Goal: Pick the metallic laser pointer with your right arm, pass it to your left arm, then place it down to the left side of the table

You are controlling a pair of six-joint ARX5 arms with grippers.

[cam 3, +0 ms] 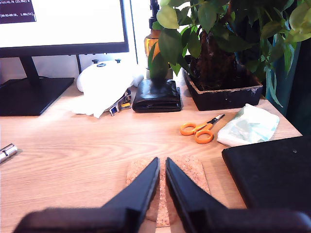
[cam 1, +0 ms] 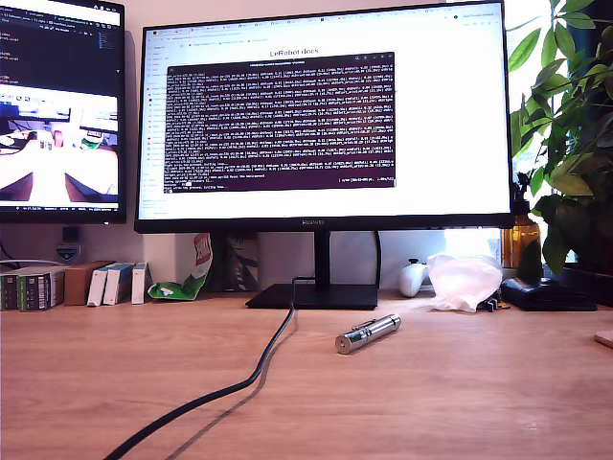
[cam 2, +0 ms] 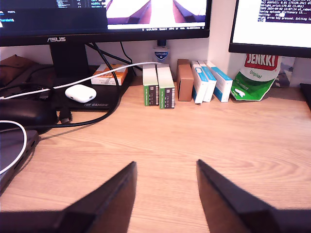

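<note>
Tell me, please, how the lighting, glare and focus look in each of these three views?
Exterior view: the monitor is bright, the window behind the plant blows out white, and the laser pointer is sharp with a glint. First wrist view: even light, boxes crisp, my first gripper soft and dark. Second wrist view: the screen is overexposed, my second gripper blurred close to the lens.

The pointer is cut by the second wrist view's edge, only one end showing; neither arm appears in the exterior view; the terminal text on the monitor is too small to read; the cable runs out of frame; my second gripper hides part of the cork coaster.
</note>
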